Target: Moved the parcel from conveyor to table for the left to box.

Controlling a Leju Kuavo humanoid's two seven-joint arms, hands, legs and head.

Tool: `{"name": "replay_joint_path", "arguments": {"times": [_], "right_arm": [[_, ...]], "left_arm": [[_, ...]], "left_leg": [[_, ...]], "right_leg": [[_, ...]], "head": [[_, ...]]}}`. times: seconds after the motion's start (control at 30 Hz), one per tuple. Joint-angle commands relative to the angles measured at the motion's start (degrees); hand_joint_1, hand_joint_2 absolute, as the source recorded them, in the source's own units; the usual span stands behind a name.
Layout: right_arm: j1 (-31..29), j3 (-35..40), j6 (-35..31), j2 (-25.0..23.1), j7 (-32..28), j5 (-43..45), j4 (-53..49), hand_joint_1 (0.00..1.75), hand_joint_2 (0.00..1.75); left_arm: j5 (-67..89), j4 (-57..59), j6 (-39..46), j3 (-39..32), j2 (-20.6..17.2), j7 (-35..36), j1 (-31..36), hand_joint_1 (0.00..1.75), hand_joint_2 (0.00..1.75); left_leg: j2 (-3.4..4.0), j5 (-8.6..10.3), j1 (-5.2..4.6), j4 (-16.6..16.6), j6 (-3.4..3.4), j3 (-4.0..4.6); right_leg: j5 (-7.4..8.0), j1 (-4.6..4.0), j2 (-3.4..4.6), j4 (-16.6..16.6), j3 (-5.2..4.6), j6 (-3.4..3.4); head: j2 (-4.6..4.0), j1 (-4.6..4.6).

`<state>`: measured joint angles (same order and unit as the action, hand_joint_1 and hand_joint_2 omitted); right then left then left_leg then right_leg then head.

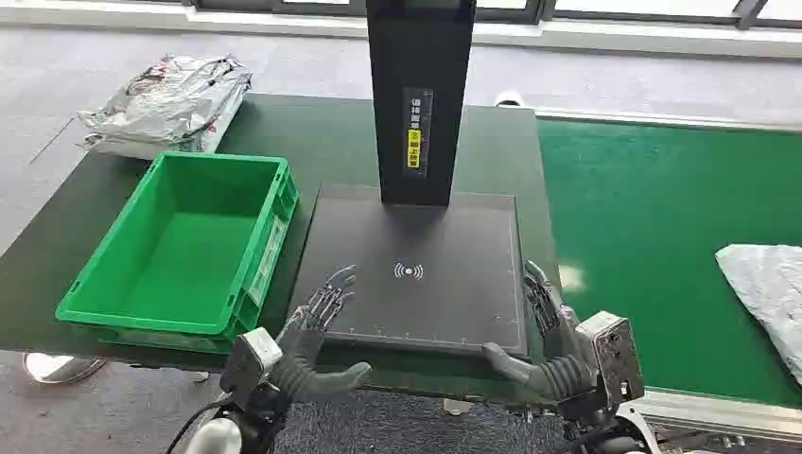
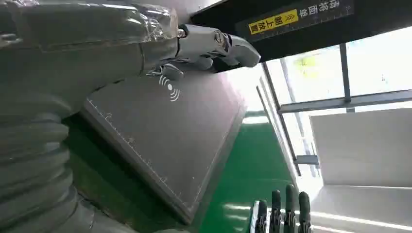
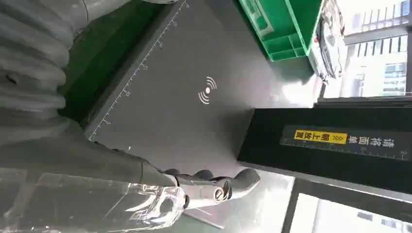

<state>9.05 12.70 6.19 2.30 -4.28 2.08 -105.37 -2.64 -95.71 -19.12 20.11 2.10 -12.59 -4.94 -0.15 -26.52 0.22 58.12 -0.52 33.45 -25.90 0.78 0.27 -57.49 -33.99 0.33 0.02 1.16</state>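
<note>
Both hands, left hand [image 1: 317,326] and right hand [image 1: 558,340], hover low in frame, fingers spread, holding nothing. Your parcel [image 1: 768,288] lies at the right edge on the conveyor [image 1: 653,208]; reach rightward, grip it broadly.

Bright, even daylight from the windows [image 1: 615,9] along the far wall; head view sharp throughout, colours saturated. Soft glare patch on the green conveyor belt [image 1: 662,208] beside the dark scan plate [image 1: 416,284], and pale sheen on the table [image 1: 322,132] near the black post [image 1: 421,95]. Shadows weak and diffuse. Left wrist view: window panes blown out white, the near grey thumb [image 2: 218,46] soft, out of focus. Right wrist view: window area overexposed, close cover blurred, the plate's printed symbol crisp.
</note>
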Motion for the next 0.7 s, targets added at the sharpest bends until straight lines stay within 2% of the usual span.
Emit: {"name": "replay_joint_path", "arguments": {"times": [0.03, 0.37, 0.47, 0.57, 0.6, 0.67, 0.7], "right_arm": [[-0.49, -2.03, 0.07, -0.33, -0.09, 0.20, 1.21, 0.00, 1.75], [0.23, -1.30, 0.00, 1.68, -1.13, 0.88, 2.50, 0.00, 1.75], [-1.51, -3.30, -1.11, 3.05, -0.19, -1.58, 5.67, 0.00, 1.75], [-5.94, -8.03, -5.18, 3.12, 2.87, -12.50, 10.46, 0.00, 1.75], [-6.60, -8.73, -4.60, 3.12, 2.88, -12.67, 11.03, 0.00, 1.75], [-9.16, -11.80, -6.26, 2.92, 5.55, -18.87, 13.50, 0.00, 1.75], [-10.78, -13.32, -8.36, 3.46, 7.72, -24.26, 15.29, 0.00, 1.75]], "left_arm": [[-0.05, 2.72, 0.41, 1.61, -1.33, 0.11, 1.39, 0.00, 1.75], [-0.20, 1.27, 1.29, 0.71, -1.82, -0.02, -0.01, 0.00, 1.75], [0.12, -0.88, 2.57, 0.80, -0.56, 0.81, -1.63, 0.00, 1.75], [0.10, -2.46, 3.36, 0.31, -0.69, 1.43, -2.59, 0.00, 1.75], [0.10, -2.74, 3.26, 0.16, -0.69, 1.49, -2.76, 0.00, 1.75], [0.04, -3.06, 2.50, -0.66, -0.27, 1.77, -2.99, 0.00, 1.75], [0.10, -3.00, 2.07, -0.87, -0.06, 2.11, -2.94, 0.00, 1.75]], "left_leg": [[-0.04, 0.01, 0.00, -0.08, 0.00, -0.12], [-0.04, 0.00, 0.04, -0.14, 0.00, -0.18], [0.03, -0.01, 0.01, -0.11, 0.02, -0.16], [0.11, 0.00, 0.02, -0.16, 0.03, -0.22], [0.12, -0.01, 0.01, -0.08, 0.02, -0.12], [0.14, 0.01, 0.02, -0.09, 0.03, -0.11], [0.11, 0.01, 0.00, -0.05, 0.03, -0.07]], "right_leg": [[-0.01, -0.01, -0.07, 0.09, 0.14, -0.01], [0.00, -0.05, -0.08, 0.18, 0.23, -0.02], [0.00, -0.02, 0.00, 0.14, 0.18, -0.01], [0.05, -0.03, 0.06, 0.23, 0.25, 0.00], [0.05, -0.01, 0.09, 0.11, 0.12, 0.01], [0.08, -0.03, 0.11, 0.17, 0.15, 0.01], [0.06, 0.00, 0.09, 0.10, 0.09, 0.01]], "head": [[0.00, 0.00], [-0.02, 0.00], [-0.02, 0.00], [0.00, 0.00], [-0.02, 0.00], [0.00, 0.00], [-0.02, -0.02]]}}
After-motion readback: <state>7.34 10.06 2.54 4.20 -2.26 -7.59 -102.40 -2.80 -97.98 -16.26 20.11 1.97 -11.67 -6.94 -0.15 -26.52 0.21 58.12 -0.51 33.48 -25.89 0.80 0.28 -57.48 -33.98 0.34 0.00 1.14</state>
